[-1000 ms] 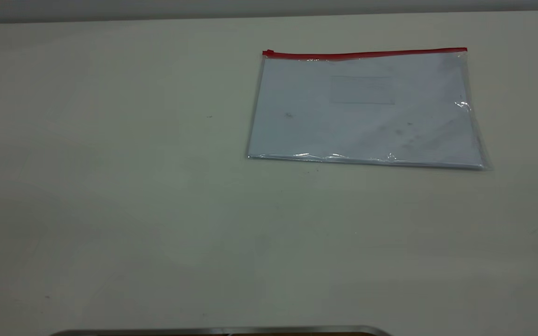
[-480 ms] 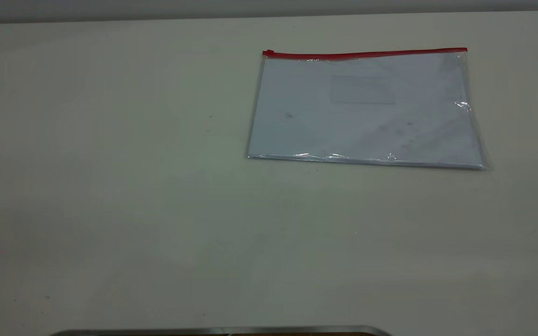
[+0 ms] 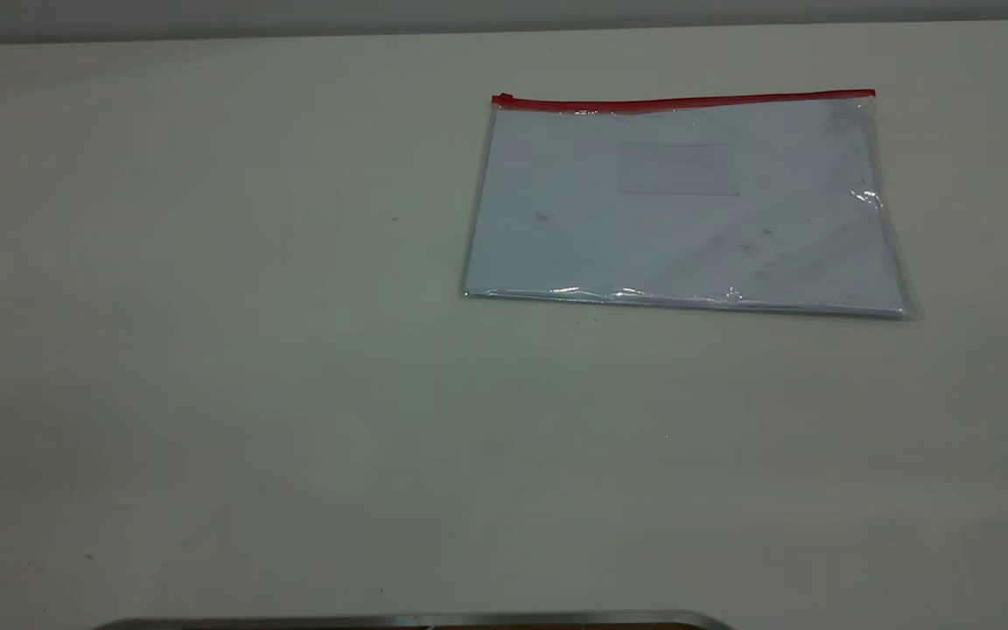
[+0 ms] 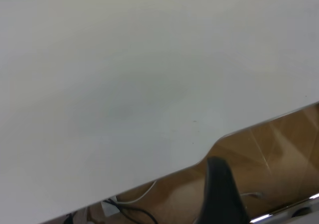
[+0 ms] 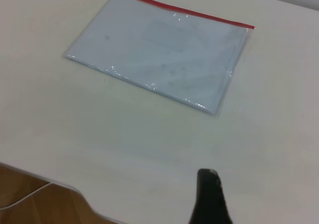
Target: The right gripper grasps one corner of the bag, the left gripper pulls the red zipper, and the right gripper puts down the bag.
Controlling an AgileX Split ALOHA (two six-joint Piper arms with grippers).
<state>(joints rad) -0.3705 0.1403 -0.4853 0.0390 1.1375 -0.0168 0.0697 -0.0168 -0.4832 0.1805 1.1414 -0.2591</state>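
Note:
The bag (image 3: 688, 210) lies flat on the white table, right of centre towards the far side, with white sheets showing through the clear plastic. The red zipper (image 3: 688, 101) runs along its far long edge, and the small slider tab (image 3: 502, 98) sits at the left end. The right wrist view shows the bag (image 5: 154, 55) and red zipper (image 5: 184, 9) some way off from my right gripper (image 5: 209, 196), which hangs over bare table touching nothing. My left gripper (image 4: 219, 186) is over the table's near edge, far from the bag. Neither gripper appears in the exterior view.
A metal strip (image 3: 416, 619) borders the table's near edge. Beyond that edge, the left wrist view shows a wooden floor (image 4: 279, 144) and loose cables (image 4: 124, 209). The table's far edge (image 3: 504, 31) lies just behind the bag.

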